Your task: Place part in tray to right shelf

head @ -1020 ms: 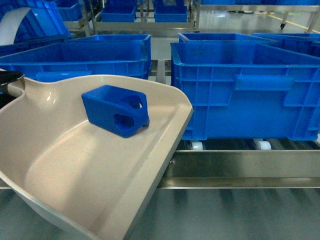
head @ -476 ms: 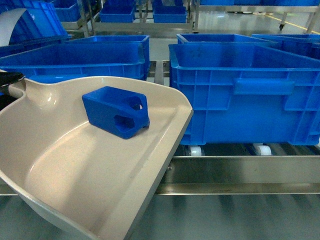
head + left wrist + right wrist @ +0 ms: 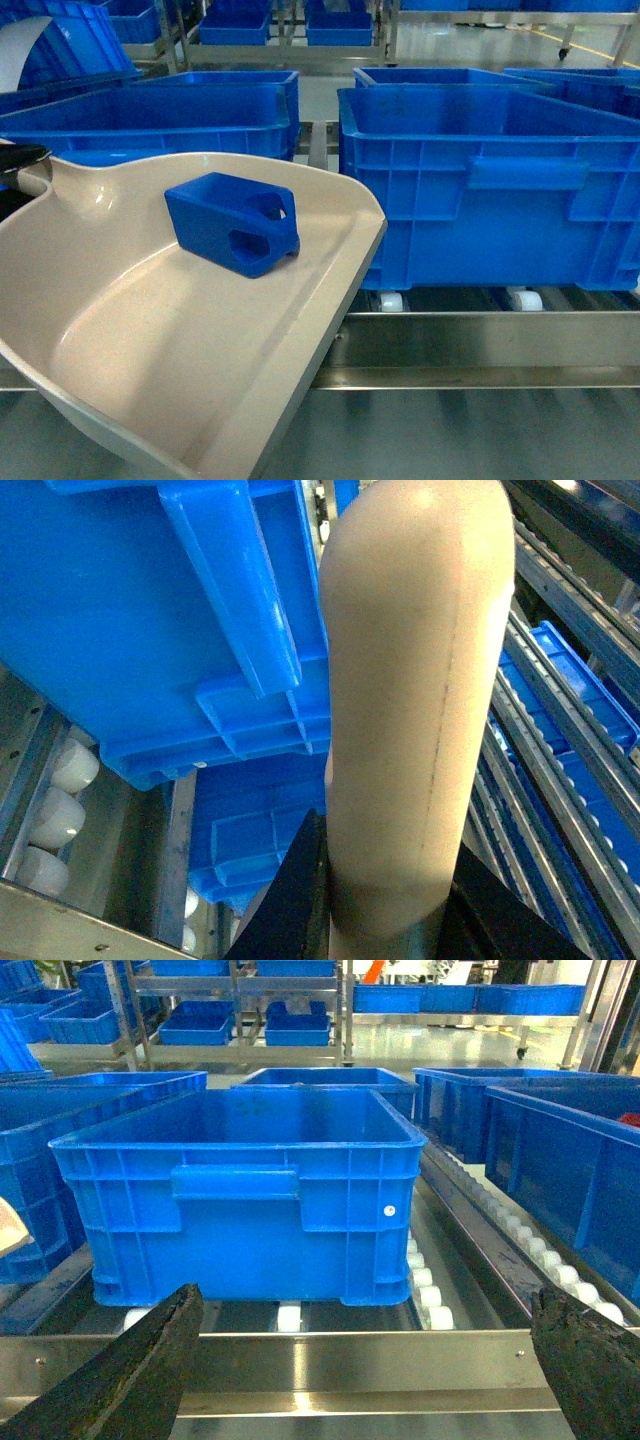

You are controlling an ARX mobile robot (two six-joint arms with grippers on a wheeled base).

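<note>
Steel shelf point(image 3: 480, 345) w/ crates point(image 3: 490, 185); part point(image 3: 232, 222) in tray point(image 3: 150, 330), L gripper point(image 3: 380, 920) prob. clamping handle.

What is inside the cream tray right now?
Only the blue part, lying tilted on the tray's floor near the back rim. The floor beneath the part is covered, so anything under it cannot be seen.
</note>
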